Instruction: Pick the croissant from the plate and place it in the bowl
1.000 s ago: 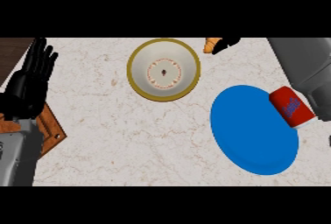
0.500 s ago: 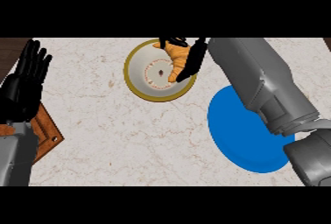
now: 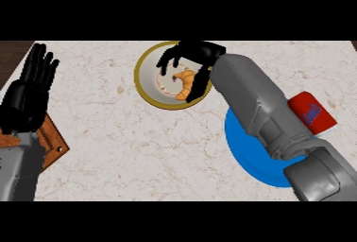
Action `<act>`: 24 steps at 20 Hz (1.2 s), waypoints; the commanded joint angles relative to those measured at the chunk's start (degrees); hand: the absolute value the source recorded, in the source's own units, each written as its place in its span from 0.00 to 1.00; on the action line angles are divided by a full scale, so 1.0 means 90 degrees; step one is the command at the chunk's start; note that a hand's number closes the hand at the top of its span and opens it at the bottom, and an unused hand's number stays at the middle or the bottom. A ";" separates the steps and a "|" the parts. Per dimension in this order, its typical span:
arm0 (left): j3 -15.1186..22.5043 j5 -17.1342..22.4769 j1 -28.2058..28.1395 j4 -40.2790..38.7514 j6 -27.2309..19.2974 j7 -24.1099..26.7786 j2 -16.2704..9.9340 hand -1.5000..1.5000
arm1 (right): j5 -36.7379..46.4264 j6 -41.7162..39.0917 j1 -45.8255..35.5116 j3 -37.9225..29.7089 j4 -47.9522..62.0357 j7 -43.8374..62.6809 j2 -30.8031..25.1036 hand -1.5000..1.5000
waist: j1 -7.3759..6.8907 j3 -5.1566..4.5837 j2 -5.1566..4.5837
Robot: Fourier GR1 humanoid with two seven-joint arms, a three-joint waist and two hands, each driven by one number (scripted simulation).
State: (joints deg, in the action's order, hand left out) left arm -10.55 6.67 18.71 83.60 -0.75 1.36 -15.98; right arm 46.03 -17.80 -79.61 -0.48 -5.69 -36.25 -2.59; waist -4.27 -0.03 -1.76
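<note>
The golden-brown croissant (image 3: 185, 86) lies inside the gold-rimmed white bowl (image 3: 145, 80) at the counter's far middle. My right hand (image 3: 197, 51) hangs over the bowl from its right side. Its fingers (image 3: 166, 64) are spread and relaxed to the croissant's left, and one black digit runs down the croissant's right side. The blue plate (image 3: 245, 150) lies to the right, with nothing showing on it; my right forearm crosses over most of it. My left hand (image 3: 29, 92) rests open at the left edge, fingers up.
A red box (image 3: 312, 112) lies at the plate's right side, partly behind my right forearm. A wooden board's corner (image 3: 50, 141) sticks in at the left edge under my left wrist. Bare marble counter spreads between the board and the plate.
The croissant has gone lower into the bowl, and my right hand's fingers have spread apart over it. Earlier still, the hand carried it in from the right. My left hand stayed put.
</note>
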 commanded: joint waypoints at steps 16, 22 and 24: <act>0.0046 0.0119 0.0057 0.0214 0.0158 -0.0095 -0.0010 0.50 | -0.2226 -0.0271 0.0022 -0.2371 0.0095 0.0546 -0.1438 0.00 | -0.0248 0.0012 -0.0148; 0.0099 0.0068 0.0078 0.0078 0.0201 0.0070 0.0029 0.50 | -0.2373 -0.0864 0.0314 -0.2536 0.0090 0.0267 -0.2155 0.00 | -0.0334 0.0020 -0.0273; 0.0148 0.0070 0.0306 0.0171 0.0121 -0.0122 0.0057 0.50 | -0.2454 -0.0814 0.0349 -0.2628 0.0098 0.0280 -0.2195 0.00 | -0.0416 0.0033 -0.0307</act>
State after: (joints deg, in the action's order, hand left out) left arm -9.43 7.17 20.58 84.92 0.42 0.90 -15.58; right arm 25.30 -23.03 -77.67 -22.64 -5.00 -33.11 -19.22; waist -7.24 0.17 -4.00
